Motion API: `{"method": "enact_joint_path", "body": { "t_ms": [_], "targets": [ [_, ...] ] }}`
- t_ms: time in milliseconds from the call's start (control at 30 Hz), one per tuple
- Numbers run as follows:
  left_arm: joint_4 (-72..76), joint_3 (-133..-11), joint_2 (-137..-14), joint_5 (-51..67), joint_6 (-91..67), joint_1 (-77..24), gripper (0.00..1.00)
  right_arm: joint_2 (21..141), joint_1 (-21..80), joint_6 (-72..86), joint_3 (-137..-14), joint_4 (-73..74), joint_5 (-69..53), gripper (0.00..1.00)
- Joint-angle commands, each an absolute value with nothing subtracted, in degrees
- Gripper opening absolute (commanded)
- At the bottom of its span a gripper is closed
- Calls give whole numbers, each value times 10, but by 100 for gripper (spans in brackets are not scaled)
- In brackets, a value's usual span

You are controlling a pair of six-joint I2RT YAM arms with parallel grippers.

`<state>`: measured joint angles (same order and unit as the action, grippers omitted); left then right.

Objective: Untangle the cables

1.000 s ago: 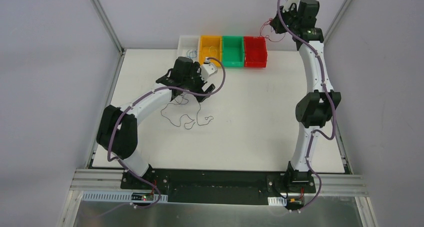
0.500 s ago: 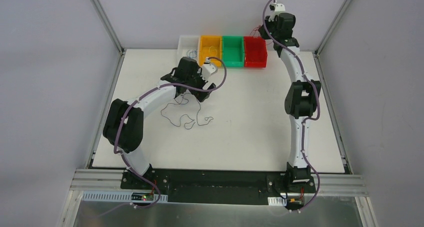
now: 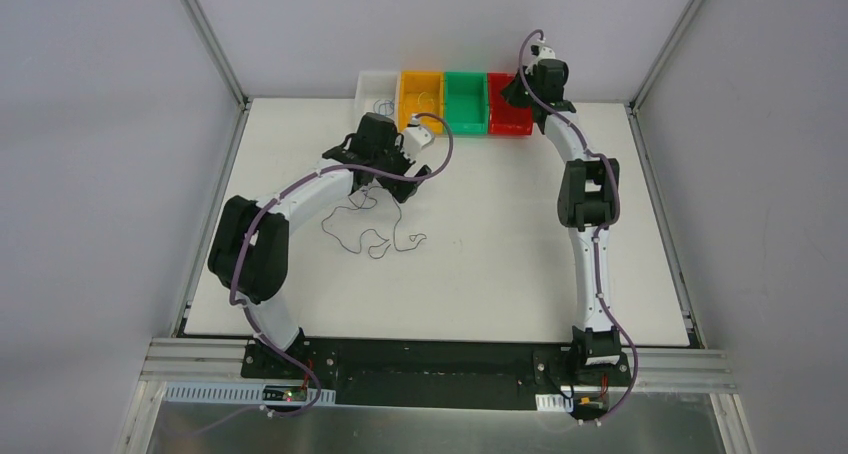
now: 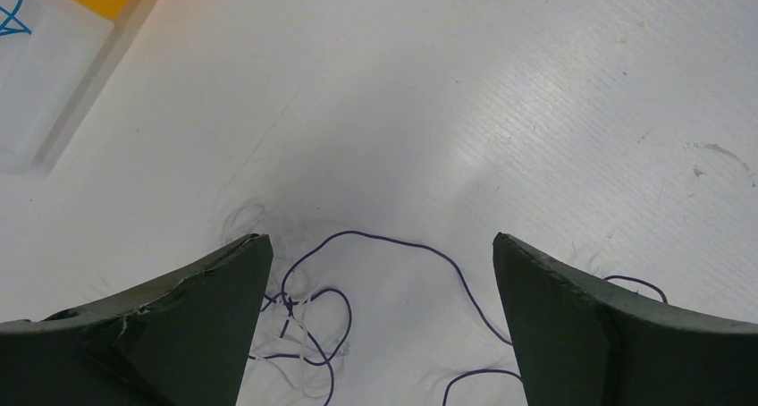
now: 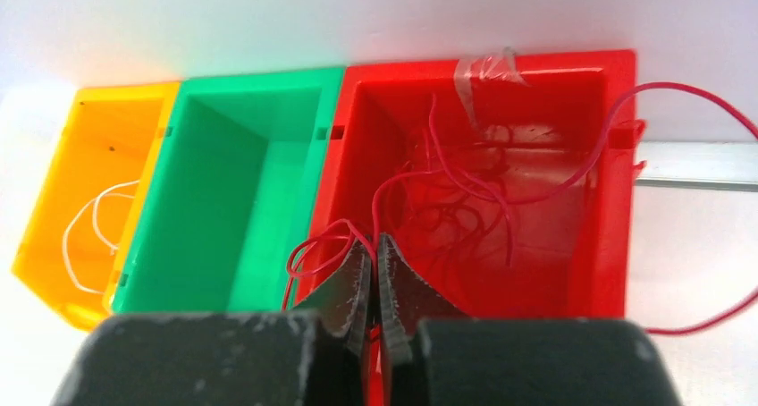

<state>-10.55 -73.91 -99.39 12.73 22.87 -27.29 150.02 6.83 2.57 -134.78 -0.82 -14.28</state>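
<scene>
Looking at the dark cable tangle [image 3: 372,236] first: it lies loose on the white table [image 3: 520,264], a few curly loops left of the middle. The knotted part [image 4: 288,303] sits up near the left gripper [image 3: 385,186]. From the left wrist camera that gripper [image 4: 380,241] hangs right above the knot with its two fingers spread wide and nothing between them. One long loop runs across the gap below the fingers, flat on the table.

The red cable [image 5: 315,243] is the other one in play. The right gripper [image 5: 372,245] has its fingers pinched tight together on it. Little red loops poke out on the left of the tips, over the left wall of the red bin [image 5: 619,209]. More red wire is piled inside that bin. One strand arcs out over its right wall and down outside. I can't tell whether that strand is the pinched one.

The rest of the row, from the overhead view: the red bin [image 3: 520,126] is at the right end with the right gripper [image 3: 514,87] over it. Next comes a green bin [image 3: 465,124], then a yellow bin [image 3: 408,109], then a white bin [image 3: 368,86] on the left end. A thin white cable [image 5: 89,232] curls inside the yellow one. A blue cable [image 3: 383,105] sits in the white one. The green bin's floor [image 5: 259,209] shows bare.
</scene>
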Motion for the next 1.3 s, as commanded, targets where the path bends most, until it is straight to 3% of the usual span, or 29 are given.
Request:
{"method": "enact_joint_path", "body": {
  "t_ms": [0, 467, 867, 1267],
  "targets": [
    [-117, -772, -1003, 115, 222, -269, 99, 1488, 71, 77, -1376, -47, -197, 0],
    [-122, -802, -1025, 121, 214, -268, 99, 1425, 81, 173, -1391, -98, -213, 0],
    [-149, -824, -1040, 115, 210, -269, 99, 1501, 32, 372, -1413, -86, -248, 0],
    [-166, -857, -1063, 120, 193, -268, 99, 1477, 9, 209, -1349, -10, -221, 0]
  ]
}}
